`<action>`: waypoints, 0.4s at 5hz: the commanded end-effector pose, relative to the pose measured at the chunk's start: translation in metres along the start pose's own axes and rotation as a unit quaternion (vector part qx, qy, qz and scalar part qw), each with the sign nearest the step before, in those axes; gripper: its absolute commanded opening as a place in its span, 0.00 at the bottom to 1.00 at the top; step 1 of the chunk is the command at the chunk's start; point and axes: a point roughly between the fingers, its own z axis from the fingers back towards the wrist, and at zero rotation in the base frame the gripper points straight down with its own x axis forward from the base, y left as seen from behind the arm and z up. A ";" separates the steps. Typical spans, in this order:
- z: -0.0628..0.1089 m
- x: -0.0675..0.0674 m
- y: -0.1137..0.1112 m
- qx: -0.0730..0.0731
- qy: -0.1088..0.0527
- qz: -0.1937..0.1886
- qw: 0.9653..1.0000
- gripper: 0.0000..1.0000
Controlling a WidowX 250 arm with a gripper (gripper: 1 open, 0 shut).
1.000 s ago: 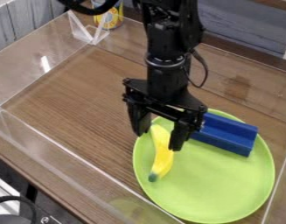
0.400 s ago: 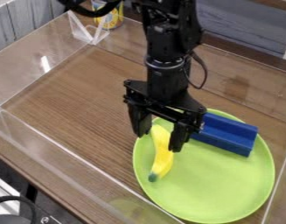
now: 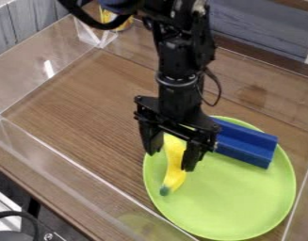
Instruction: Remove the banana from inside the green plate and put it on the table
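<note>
My gripper [image 3: 176, 154] points straight down with its jaws spread wide, one on each side of the banana [image 3: 176, 166]. The banana lies on the plate [image 3: 244, 202], just beside the block [image 3: 248, 146]. I should sink until the fingers bracket its middle, then close squarely, clear of the block.

My one black arm reaches down from the upper middle of the view, its wrist column upright and cables trailing along it. My gripper [image 3: 176, 151] points straight down, jaws spread wide, one dark finger [image 3: 151, 137] to the left and the other to the right, both tips low and nothing clamped between them.
</note>
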 end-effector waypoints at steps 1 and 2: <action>-0.002 0.004 0.002 -0.002 -0.012 0.003 1.000 1.00; -0.010 0.006 0.002 -0.003 -0.013 0.003 1.000 1.00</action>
